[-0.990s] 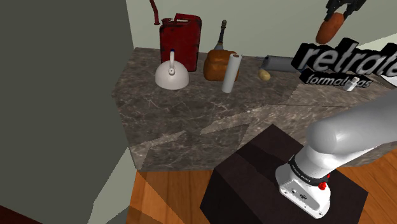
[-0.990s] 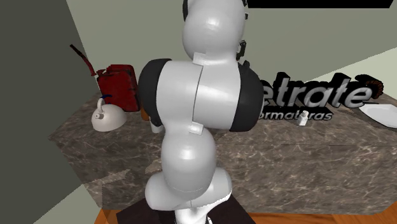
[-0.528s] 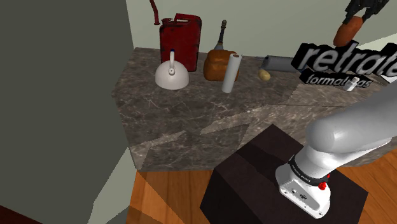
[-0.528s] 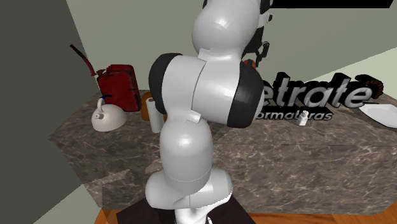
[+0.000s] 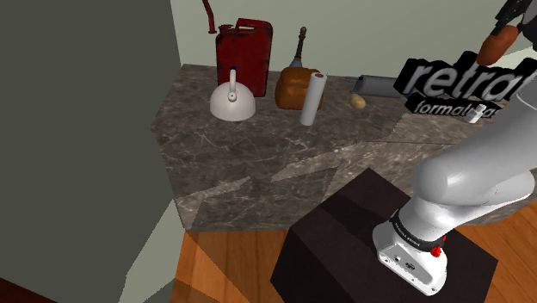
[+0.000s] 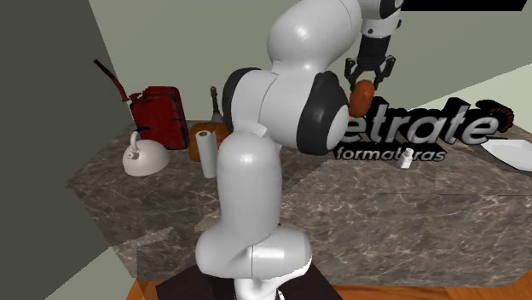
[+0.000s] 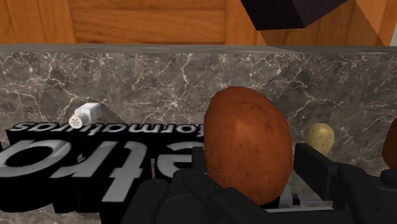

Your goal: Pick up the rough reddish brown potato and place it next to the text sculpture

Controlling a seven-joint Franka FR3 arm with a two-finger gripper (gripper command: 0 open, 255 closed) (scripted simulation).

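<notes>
My black gripper (image 6: 365,78) hangs high above the marble counter, shut on the reddish brown potato (image 6: 361,96). In the wrist view the potato (image 7: 248,152) fills the space between my fingers (image 7: 321,170). The potato (image 5: 498,45) shows at the shoulder view's top right, above the text sculpture (image 5: 456,83). That sculpture (image 6: 418,128) is black lettering with grey faces, standing on the counter; under my hand its letters (image 7: 95,162) lie just below the potato.
A small white shaker (image 7: 84,114) lies in front of the sculpture. A small yellow potato (image 5: 358,102), white paper roll (image 5: 311,98), white kettle (image 5: 232,100), red jerry can (image 5: 245,56) and brown loaf (image 5: 293,88) stand along the counter's back. A white dish (image 6: 511,153) sits at the far end.
My gripper has carried the potato toward the shoulder view's right, from over the sculpture's first letters to further along it. The arm has swung out from in front of the second exterior camera.
</notes>
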